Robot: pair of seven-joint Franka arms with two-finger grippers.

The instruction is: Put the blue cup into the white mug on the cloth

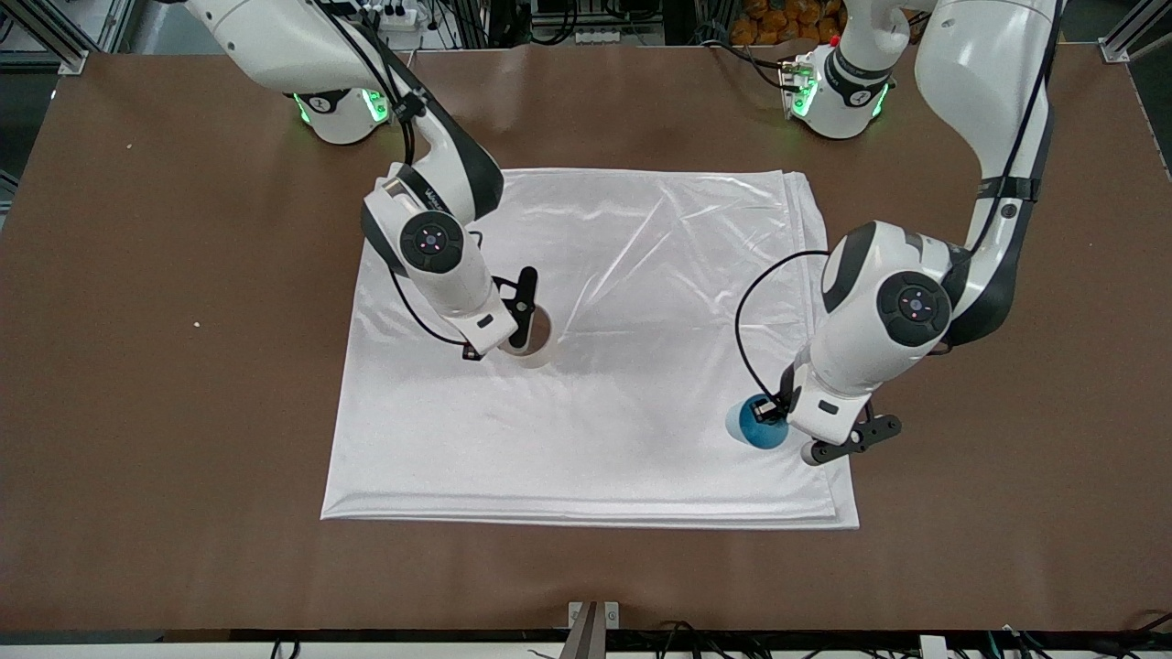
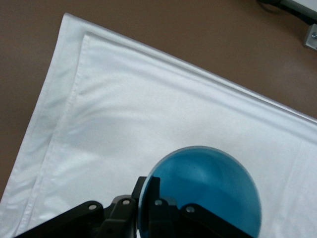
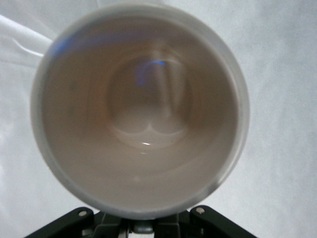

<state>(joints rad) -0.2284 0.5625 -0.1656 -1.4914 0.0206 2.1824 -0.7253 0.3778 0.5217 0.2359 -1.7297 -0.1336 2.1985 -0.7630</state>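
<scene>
Brown tabletop all round, and on it we've got the small light-blue tapered cup, handleless, held up above the big shiny white cloth by the edge at the left arm's end, close to the cloth's corner nearest the front camera. We reckon it's light and stiff, thin-walled, smooth enough to slip, so the rim wall is the place to pinch. And that's where the left gripper sits, its fingers clamped together on the cup's rim, one inside the bright blue bowl, one outside. Moving out, the cream-white round mug is held up above the cloth, near its middle, toward the right arm's end; it looks heavier and harder, with a wide pale beige mouth. The right gripper is pinched on its rim too, holding it up, we'd judge. The cloth is soft and wrinkled, so we'd expect it to drag under anything slid across it.
</scene>
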